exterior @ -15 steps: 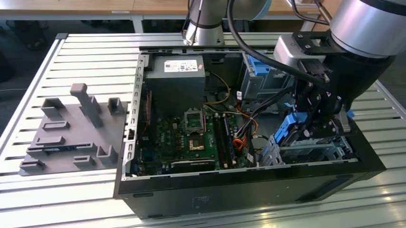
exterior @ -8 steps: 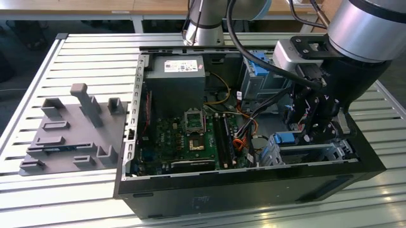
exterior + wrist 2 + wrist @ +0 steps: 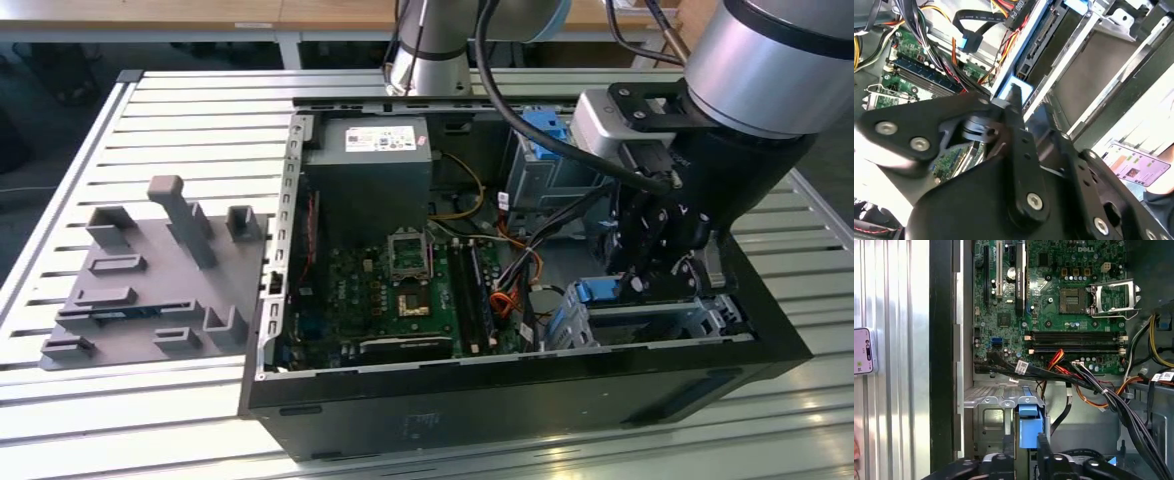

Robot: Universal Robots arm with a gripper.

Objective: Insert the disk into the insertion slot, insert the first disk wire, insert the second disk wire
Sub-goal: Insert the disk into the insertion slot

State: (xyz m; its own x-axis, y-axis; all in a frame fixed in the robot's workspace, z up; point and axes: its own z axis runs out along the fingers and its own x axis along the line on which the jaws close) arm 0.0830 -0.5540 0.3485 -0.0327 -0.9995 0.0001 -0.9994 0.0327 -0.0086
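- Exterior view: we see the pincer [image 3: 651, 285] about level with the case's rim, at the slot [image 3: 654, 322] in the corner on the exterior view's right.
- First wrist view: the disk [image 3: 1030, 429] sits in the slot, blue carrier end showing, with the pincer right at it.
- The pincer is still closing, not yet clamped.
- Cables [image 3: 1094, 385] run between slot and motherboard [image 3: 1054, 315].
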